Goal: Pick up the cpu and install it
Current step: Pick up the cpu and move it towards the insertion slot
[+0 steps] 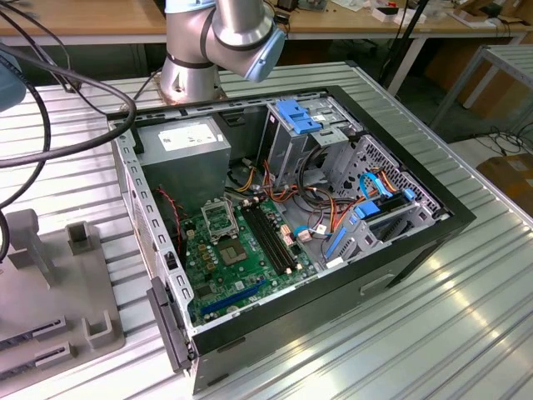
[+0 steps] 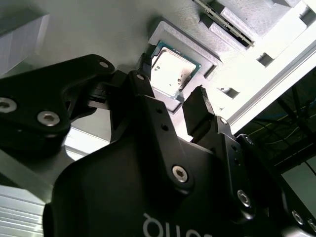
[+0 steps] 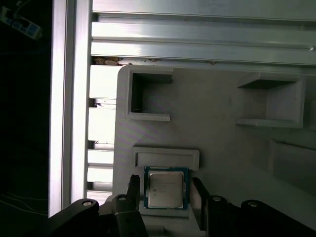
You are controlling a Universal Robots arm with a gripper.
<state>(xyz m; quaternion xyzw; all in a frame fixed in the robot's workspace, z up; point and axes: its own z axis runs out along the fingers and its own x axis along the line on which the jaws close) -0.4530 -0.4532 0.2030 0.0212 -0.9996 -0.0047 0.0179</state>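
Across the slatted aluminium table [image 1: 466, 333] lies an open black computer case [image 1: 450, 218], its inside facing up, with the base of the robot arm [image 1: 193, 71] standing just beyond its far edge. Toward the exterior view's left, apart from the case, a grey fixture plate [image 1: 33, 292] with raised blocks and brackets rests on the table slats. Inside the case a grey power supply [image 1: 187, 154] fills the far corner on the exterior view's left, and blue drive brackets [image 1: 296, 117] with bundles of coloured cables sit toward the exterior view's right. The green motherboard [image 1: 221, 275] covers the near part of the case floor; on it the long black memory slots [image 1: 271, 237] run side by side, and just beside them, toward the power supply, is the hollow silver socket frame [image 1: 218, 221]. In both wrist views the black gripper [image 3: 165, 181] hangs low over the grey plate with its two fingers [image 3: 197, 190] spread apart, one on each side of the cpu [image 3: 165, 190], grasping nothing; narrow gaps show between the pads and the chip's edges. The cpu lies flat, silver top upward, in a shallow square pocket of the plate, outside the case and not in the socket.
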